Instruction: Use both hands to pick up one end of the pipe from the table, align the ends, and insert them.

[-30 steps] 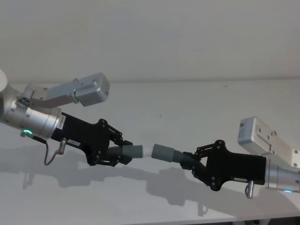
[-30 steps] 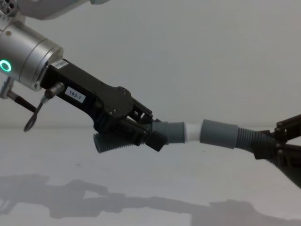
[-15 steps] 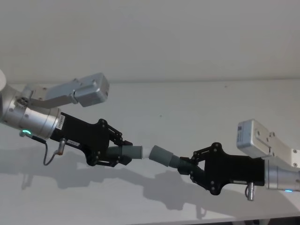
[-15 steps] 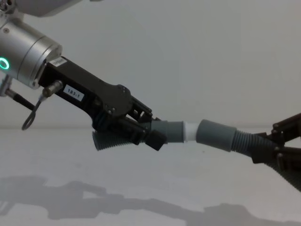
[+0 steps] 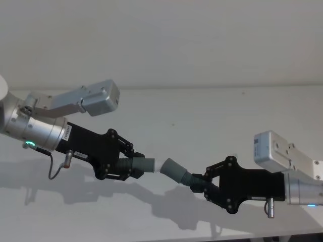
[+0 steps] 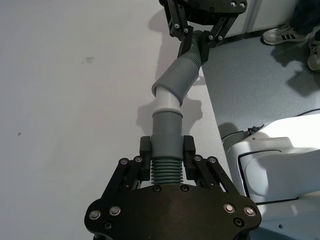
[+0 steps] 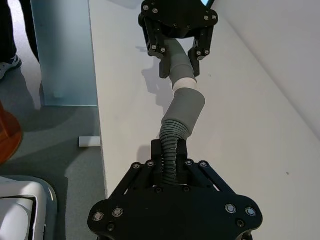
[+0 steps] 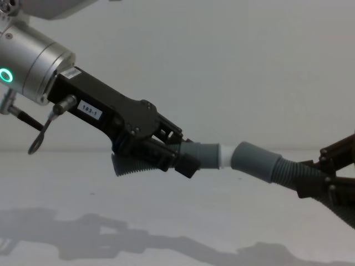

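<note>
Above the desk (image 5: 212, 108), the left end effector (image 5: 130, 166) grips the white-tipped pipe piece (image 5: 144, 165); the right end effector (image 5: 199, 183) grips the wide-cuffed piece (image 5: 176, 171), tip at cuff mouth.

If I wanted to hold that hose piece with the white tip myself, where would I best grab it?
Probably the smooth cuff, just behind the white tip, squeezed from its two sides as the left gripper does. That seems to leave the white tip free to enter the wide cuff held up by the right gripper.

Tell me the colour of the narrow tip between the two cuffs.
White tip, clearest in the chest view.
</note>
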Motion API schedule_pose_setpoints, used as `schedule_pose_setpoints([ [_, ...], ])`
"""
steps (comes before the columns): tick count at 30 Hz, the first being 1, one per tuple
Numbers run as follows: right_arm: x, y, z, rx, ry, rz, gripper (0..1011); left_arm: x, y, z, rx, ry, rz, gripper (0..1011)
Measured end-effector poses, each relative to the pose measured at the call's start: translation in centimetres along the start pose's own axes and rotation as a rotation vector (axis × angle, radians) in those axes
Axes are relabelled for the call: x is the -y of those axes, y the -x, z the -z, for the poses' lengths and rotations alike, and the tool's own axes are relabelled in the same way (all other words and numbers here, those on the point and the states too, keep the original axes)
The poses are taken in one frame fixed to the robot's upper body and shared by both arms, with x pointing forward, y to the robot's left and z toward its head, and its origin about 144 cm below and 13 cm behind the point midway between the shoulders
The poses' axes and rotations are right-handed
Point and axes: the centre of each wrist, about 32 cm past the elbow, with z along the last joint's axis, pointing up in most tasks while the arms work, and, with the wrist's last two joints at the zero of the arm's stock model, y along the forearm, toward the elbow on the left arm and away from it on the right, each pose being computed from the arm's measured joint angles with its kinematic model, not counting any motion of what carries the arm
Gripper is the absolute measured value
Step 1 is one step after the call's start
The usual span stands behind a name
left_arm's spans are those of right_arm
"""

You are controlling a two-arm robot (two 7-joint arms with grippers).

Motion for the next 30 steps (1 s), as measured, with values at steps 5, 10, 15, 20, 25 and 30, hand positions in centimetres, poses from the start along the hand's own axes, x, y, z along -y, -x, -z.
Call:
schedule_pose_setpoints([
  [5, 0.0, -0.04, -0.06, 0.002, 0.001, -0.006, 134, 0.05, 0.05, -0.05, 0.0, 0.001, 0.0, 336],
  [10, 0.0, -0.08, -0.12, 0.003, 0.001, -0.012, 133, 0.08, 0.07, -0.06, -0.001, 0.002, 0.0, 336],
  [15, -0.01, -0.1, -0.16, 0.004, 0.001, -0.014, 134, 0.11, 0.1, -0.08, -0.001, 0.002, 0.0, 336],
  [20, -0.02, -0.11, -0.2, 0.005, 0.001, -0.017, 133, 0.15, 0.12, -0.08, -0.001, 0.002, 0.001, 336],
  [25, -0.02, -0.12, -0.21, 0.005, 0.001, -0.019, 134, 0.16, 0.13, -0.09, -0.001, 0.003, 0.001, 336],
  [30, -0.02, -0.12, -0.22, 0.005, 0.001, -0.02, 134, 0.17, 0.13, -0.1, -0.001, 0.004, 0.001, 336],
])
